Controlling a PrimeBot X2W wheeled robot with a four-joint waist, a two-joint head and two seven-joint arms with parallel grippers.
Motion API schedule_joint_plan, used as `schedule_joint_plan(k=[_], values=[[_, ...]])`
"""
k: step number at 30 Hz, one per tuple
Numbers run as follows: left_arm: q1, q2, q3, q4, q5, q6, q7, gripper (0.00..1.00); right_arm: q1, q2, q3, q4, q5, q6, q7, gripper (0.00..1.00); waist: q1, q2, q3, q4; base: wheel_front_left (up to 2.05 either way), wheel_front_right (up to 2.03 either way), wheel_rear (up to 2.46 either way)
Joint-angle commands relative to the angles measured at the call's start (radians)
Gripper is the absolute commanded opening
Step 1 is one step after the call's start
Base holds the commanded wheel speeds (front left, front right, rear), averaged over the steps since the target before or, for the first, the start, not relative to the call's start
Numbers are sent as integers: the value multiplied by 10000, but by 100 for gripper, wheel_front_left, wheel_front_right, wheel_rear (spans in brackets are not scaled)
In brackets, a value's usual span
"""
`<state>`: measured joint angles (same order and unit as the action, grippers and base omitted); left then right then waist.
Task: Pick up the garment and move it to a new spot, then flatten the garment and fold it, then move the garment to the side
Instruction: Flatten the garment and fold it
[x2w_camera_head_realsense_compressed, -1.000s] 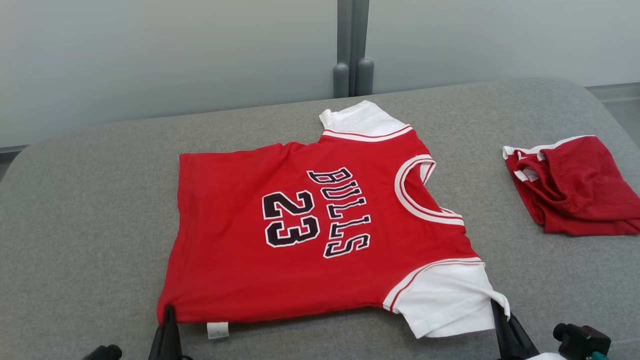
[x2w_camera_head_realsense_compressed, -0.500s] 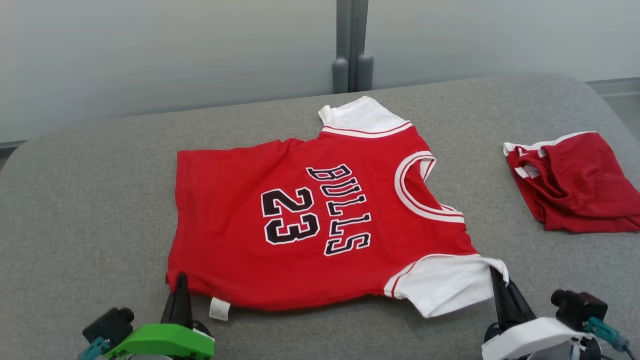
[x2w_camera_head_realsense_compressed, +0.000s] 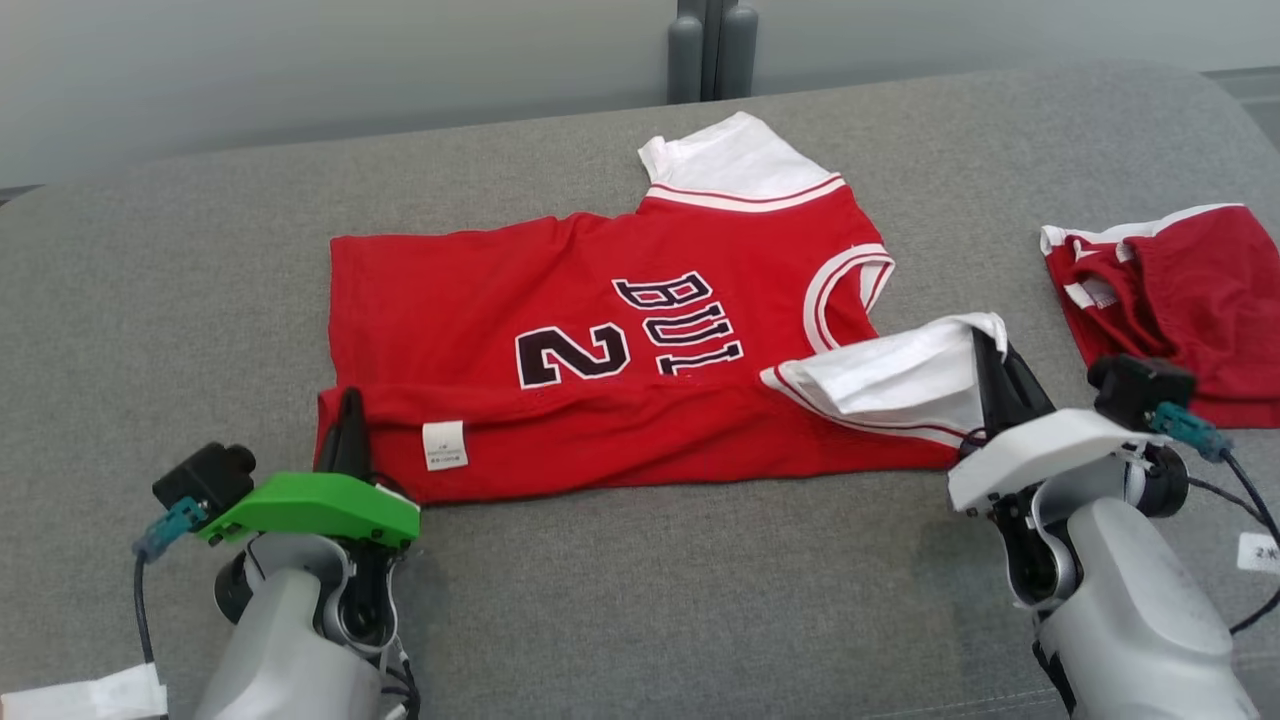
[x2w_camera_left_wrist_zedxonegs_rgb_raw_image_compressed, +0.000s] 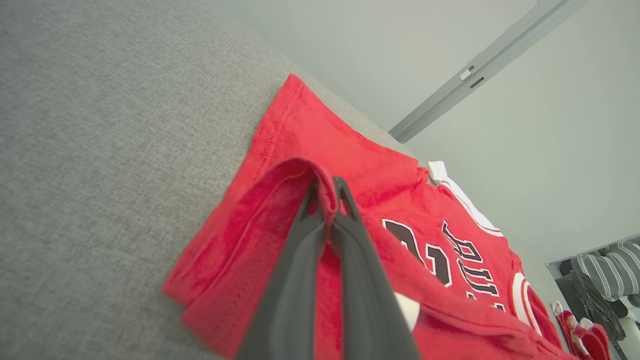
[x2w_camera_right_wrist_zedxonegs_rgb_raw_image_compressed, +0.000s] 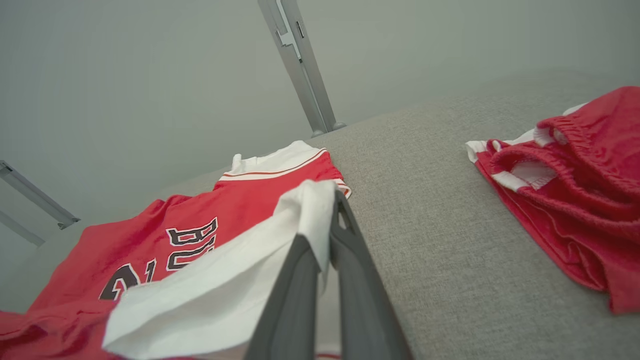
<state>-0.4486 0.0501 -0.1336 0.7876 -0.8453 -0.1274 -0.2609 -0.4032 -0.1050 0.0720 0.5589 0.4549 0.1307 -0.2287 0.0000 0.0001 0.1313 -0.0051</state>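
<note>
The red jersey (x2w_camera_head_realsense_compressed: 600, 330) lies mid-worktop (x2w_camera_head_realsense_compressed: 700, 600), its near edge raised and lapped over the lower half of the print. The left claw (x2w_camera_head_realsense_compressed: 351, 400) is clamped on the near hem corner, and the right claw (x2w_camera_head_realsense_compressed: 987, 345) is clamped on the white near sleeve (x2w_camera_head_realsense_compressed: 880, 380). Both pinches sit right at the cloth's edge, so a tug could slip one free. Uneven travel would probably skew the crease or bunch the sleeve. The red shorts (x2w_camera_head_realsense_compressed: 1180, 300) lie close on the right and could snag.
</note>
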Motion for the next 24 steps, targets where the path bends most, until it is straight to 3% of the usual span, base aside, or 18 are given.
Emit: schedule_joint_plan(k=[1, 8, 16, 17, 18, 19, 20, 21, 24], values=[[-338, 23, -23, 160, -22, -39, -30, 0, -285, -61, 28, 282, 30, 1, 17, 0, 0, -1, 391, 95, 0, 0, 0], [-1499, 25, -294, 1331, -34, -41, -41, 0, -1904, -192, 682, 2270, 216, 1, -127, 0, 0, -1, 920, 187, 0, 0, 0], [-1952, 25, 135, 1717, 295, -42, -43, 0, -3022, -232, 1556, 3654, 617, 1, -286, 0, 0, -1, 1176, 202, 0, 0, 0], [-1972, 26, 194, 1708, 312, -42, -43, 0, -3130, -247, 1634, 3759, 662, 1, -307, 22, 0, -1, 1192, 210, 0, 0, 0], [-1988, 27, 234, 1694, 327, -41, -44, 5, -3234, -266, 1713, 3862, 681, 1, -325, 45, 0, -1, 1205, 216, 0, 0, 0], [-1999, 26, 254, 1671, 342, -41, -44, 40, -3326, -276, 1793, 3933, 714, 1, -335, 93, 0, -1, 1214, 222, 0, 0, 0], [-2002, 26, 285, 1640, 352, -41, -44, 81, -3419, -283, 1841, 4004, 752, 1, -356, 100, 0, -1, 1220, 229, 0, 0, 0], [-1996, 27, 313, 1618, 362, -40, -44, 100, -3503, -296, 1876, 4073, 791, 1, -365, 100, 0, -1, 1225, 235, 0, 0, 0], [-1979, 25, 343, 1570, 352, -33, -38, 100, -3790, -359, 1901, 4114, 795, 1, -370, 100, 0, -1, 1240, 249, 0, 0, 0]])
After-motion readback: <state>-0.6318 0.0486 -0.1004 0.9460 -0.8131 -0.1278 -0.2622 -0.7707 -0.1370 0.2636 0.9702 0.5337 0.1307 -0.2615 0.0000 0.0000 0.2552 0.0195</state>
